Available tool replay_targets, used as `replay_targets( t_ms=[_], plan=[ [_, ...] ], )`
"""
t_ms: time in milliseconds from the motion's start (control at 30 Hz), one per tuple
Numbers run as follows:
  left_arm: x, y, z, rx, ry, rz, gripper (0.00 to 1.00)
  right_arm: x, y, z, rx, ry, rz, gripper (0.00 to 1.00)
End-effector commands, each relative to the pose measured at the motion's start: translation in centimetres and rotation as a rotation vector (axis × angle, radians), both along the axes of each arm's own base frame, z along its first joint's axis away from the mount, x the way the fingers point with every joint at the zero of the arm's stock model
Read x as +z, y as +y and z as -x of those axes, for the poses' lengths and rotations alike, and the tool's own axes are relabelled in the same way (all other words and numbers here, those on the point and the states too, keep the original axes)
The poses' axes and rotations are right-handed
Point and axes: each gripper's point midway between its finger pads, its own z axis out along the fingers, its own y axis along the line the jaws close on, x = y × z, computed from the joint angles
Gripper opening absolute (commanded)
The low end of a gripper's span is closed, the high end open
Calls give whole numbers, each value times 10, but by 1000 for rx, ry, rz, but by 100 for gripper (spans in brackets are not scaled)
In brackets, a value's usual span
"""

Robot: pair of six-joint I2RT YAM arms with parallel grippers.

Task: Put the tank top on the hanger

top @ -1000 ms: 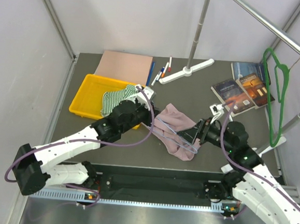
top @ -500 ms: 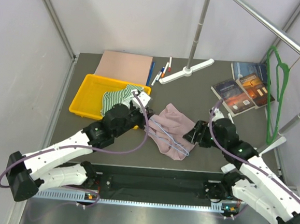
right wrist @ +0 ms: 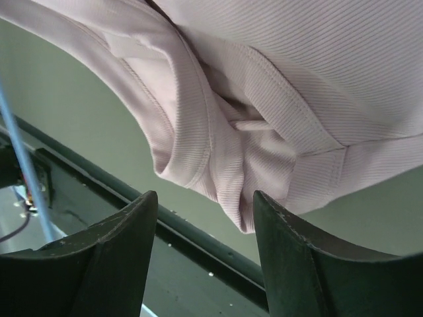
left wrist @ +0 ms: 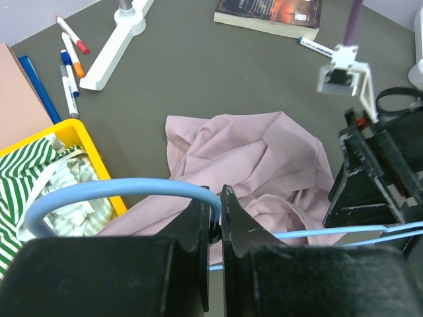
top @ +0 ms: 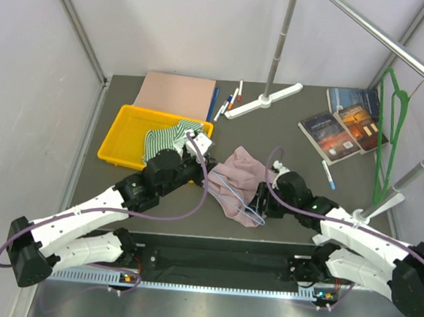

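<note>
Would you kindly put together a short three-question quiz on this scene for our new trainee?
1. True or false: the left gripper is shut on the hanger.
2. The striped cloth lies: A in the yellow tray; B on the books; C on the hanger.
3. Fill in: the right gripper has its open jaws on either side of a fold of the ____.
Key: 1 true; 2 A; 3 tank top.
</note>
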Motion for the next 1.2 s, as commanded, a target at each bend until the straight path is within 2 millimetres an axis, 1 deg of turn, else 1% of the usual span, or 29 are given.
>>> replay_targets(
  t_ms=[0,67,100,200,333,367,400,433,467,500,600,700,733,767,800,833,867,900,933,967,1033,1100,1133,1167],
  plan=[
    [11,-2,2,-13,-31,27,0,13,26,-17,12,-66,-33,60],
    [11,-2,2,-14,-30,28,0,11,31,-17,25,-67,-38,60],
    [6,-1,4,-16,-14,9,0,12,37,-19,29,-75,-51,60],
    [4,0,4,-14,-10,3,0,15,43,-25,25,-91,-62,60],
    [6,1,4,-6,-13,10,0,14,42,-37,-12,-115,-23,60],
    [6,1,4,-5,-10,12,0,9,40,-37,-8,-106,4,60],
    [8,1,4,-6,-10,15,0,11,42,-40,-6,-115,10,60],
    [8,0,5,-11,-4,10,0,8,41,-42,-11,-113,25,60],
    [7,0,5,-8,0,3,0,-1,40,-41,-1,-99,53,59],
    [6,0,4,-5,3,-5,0,-1,41,-43,3,-100,58,59],
    [4,3,2,11,2,-25,0,-15,42,-38,29,-67,81,55],
    [4,7,1,27,-2,-26,0,-19,42,-32,57,-53,81,36],
    [5,9,1,34,-7,-24,0,-20,39,-30,56,-49,88,18],
    [5,13,-2,57,-13,-30,0,-16,36,-28,53,-59,85,11],
    [6,16,-4,76,-19,-35,0,-13,33,-29,41,-72,91,6],
    [6,19,-5,91,-26,-47,0,-14,25,-26,40,-64,123,3],
    [6,26,-10,131,-32,-64,0,-1,23,-28,31,-96,115,3],
    [5,30,-11,151,-36,-74,0,3,17,-29,17,-110,134,3],
    [8,33,-13,169,-46,-78,0,2,7,-25,14,-104,176,2],
    [10,37,-15,191,-54,-80,0,14,4,-25,9,-131,166,3],
    [15,45,-18,233,-69,-75,0,22,-9,-19,4,-143,190,4],
    [22,52,-22,265,-101,-91,0,28,-15,-15,-1,-151,192,4],
    [24,54,-23,276,-108,-94,0,31,-20,-9,-2,-149,191,3],
    [25,56,-24,286,-114,-97,0,36,-22,-9,-6,-156,183,2]
  ],
)
